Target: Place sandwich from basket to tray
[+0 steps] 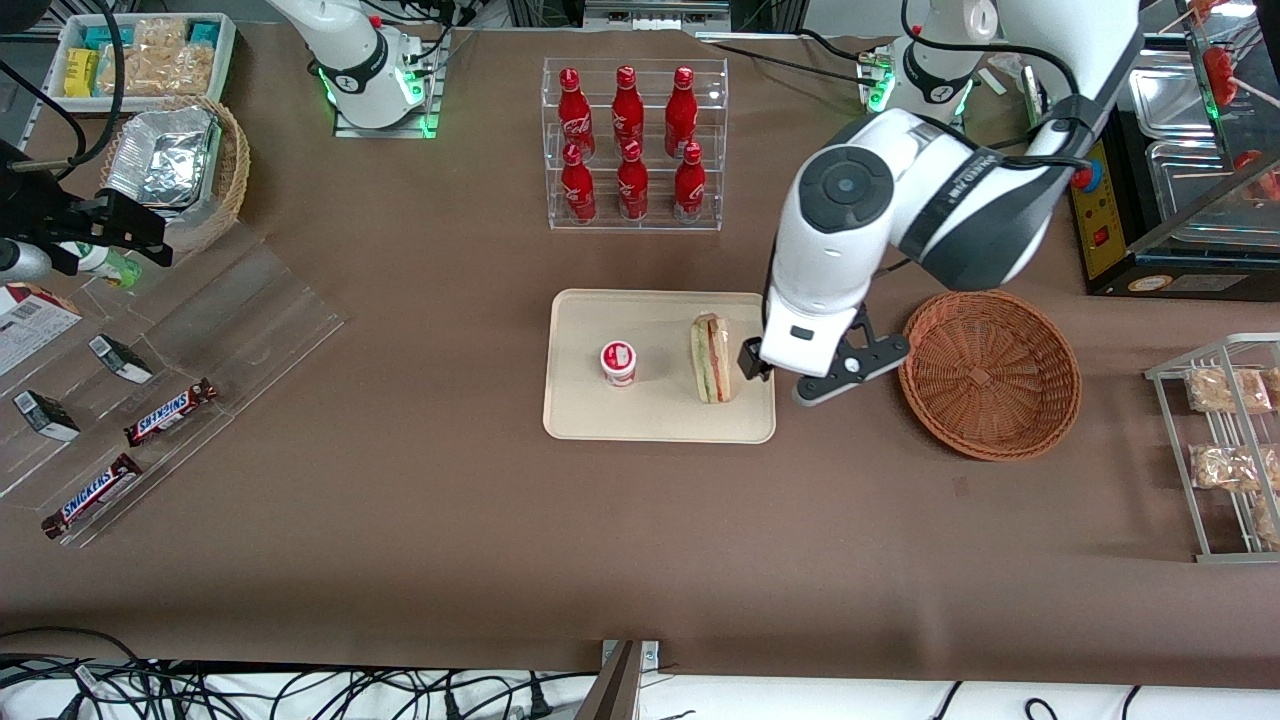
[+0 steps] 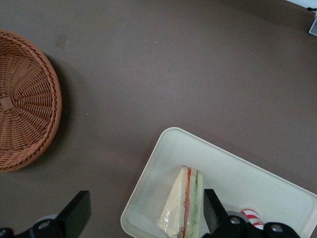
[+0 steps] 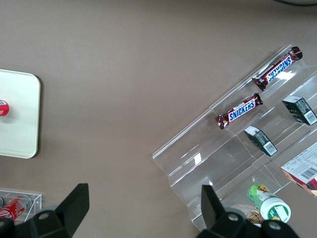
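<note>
The sandwich (image 1: 712,358) lies on the cream tray (image 1: 580,415), beside a small red-and-white cup (image 1: 619,362). The gripper (image 2: 143,213) hangs high above the tray's edge, fingers spread wide, holding nothing. The wicker basket (image 1: 990,374) sits empty on the bench (image 1: 400,520) nearby.

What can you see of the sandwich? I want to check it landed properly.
The sandwich is a triangular wedge of pale bread in clear wrap, with red and green filling lines along its cut edge. It lies on the tray, near the rim at the working arm's end, beside a small red-and-white cup without touching it. The basket holds nothing. The gripper hangs above the sandwich, fingers open and apart from it.
</note>
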{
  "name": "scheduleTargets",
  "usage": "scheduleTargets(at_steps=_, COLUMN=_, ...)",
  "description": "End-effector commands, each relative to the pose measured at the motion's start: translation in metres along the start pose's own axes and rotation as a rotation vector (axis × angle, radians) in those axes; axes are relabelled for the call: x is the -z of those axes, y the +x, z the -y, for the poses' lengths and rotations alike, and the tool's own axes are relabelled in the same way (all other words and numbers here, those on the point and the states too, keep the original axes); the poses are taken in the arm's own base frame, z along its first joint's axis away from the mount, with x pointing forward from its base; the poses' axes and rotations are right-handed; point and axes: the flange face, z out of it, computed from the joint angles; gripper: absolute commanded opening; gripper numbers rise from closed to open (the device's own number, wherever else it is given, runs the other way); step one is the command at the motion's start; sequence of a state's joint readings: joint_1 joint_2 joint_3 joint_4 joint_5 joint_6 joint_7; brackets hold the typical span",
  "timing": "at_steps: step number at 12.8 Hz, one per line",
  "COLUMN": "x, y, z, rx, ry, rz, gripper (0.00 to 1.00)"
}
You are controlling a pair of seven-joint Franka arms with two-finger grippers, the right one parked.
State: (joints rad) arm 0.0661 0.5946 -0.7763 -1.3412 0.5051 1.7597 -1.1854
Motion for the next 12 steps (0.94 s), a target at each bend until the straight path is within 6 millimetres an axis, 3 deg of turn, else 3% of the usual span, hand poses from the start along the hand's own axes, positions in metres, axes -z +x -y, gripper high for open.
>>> scheduleTargets(at_steps=1, x=0.032, y=0.021, z=0.018, rx=-0.024, ry=-0.034, rz=0.029, gripper=1.00)
scheduleTargets(at_steps=3, x=0.047, y=0.041, z=0.040, rx=-0.122, ry=-0.014, rz=0.082, gripper=1.00)
scheduleTargets(at_steps=5, x=0.073, y=0.093, z=0.088, rx=-0.246, ry=-0.050, rz=0.160, gripper=1.00)
scheduleTargets(at_steps=7, x=0.068, y=0.131, z=0.132, rx=-0.351, ry=-0.080, rz=0.205, gripper=1.00)
scheduleTargets(at_steps=12, x=0.048, y=0.174, z=0.194, rx=-0.473, ry=-0.018, rz=0.217, gripper=1.00)
